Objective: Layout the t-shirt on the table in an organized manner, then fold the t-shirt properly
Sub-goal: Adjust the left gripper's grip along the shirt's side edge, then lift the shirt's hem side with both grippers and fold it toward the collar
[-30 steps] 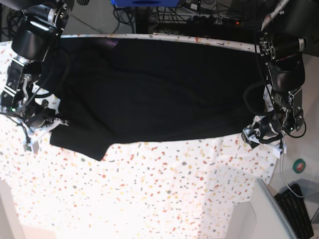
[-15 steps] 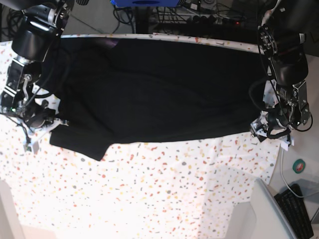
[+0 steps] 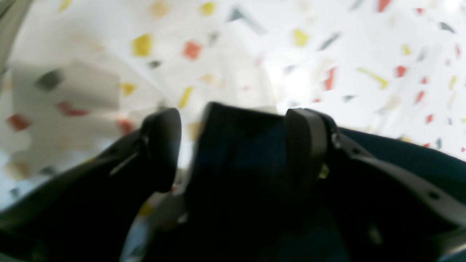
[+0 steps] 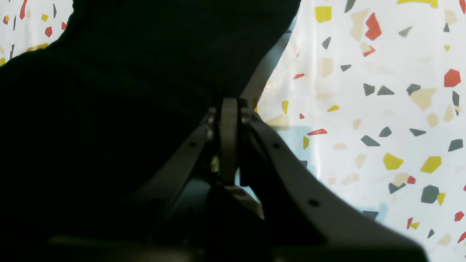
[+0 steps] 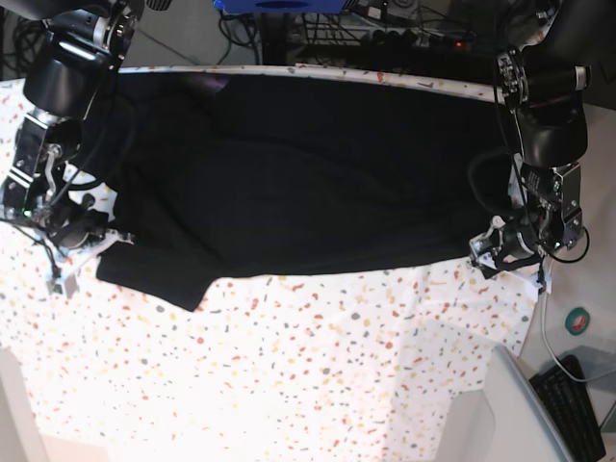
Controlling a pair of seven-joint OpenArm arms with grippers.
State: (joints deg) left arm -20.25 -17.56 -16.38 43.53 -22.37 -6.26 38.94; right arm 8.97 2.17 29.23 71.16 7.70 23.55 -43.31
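Note:
The black t-shirt (image 5: 308,173) lies spread across the far half of the speckled table (image 5: 289,366), plain side up. My left gripper (image 5: 491,258) sits at the shirt's near right corner. In the left wrist view it (image 3: 233,145) is open, with a flap of black cloth (image 3: 240,171) between the two fingers and a gap beside one finger (image 3: 162,145). My right gripper (image 5: 96,241) is at the sleeve on the left. In the right wrist view its fingers (image 4: 229,120) are pressed together where the cloth's (image 4: 109,91) edge meets them.
The table's right edge runs just past the left gripper. Off that edge are a green tape roll (image 5: 579,320), a black keyboard (image 5: 577,409) and a grey box (image 5: 525,404). Cables (image 5: 385,29) crowd the floor behind the table.
The left arm swung out to the right, then came back to the shirt's near right corner, jaws as wide as before. The right arm and the shirt have not moved.

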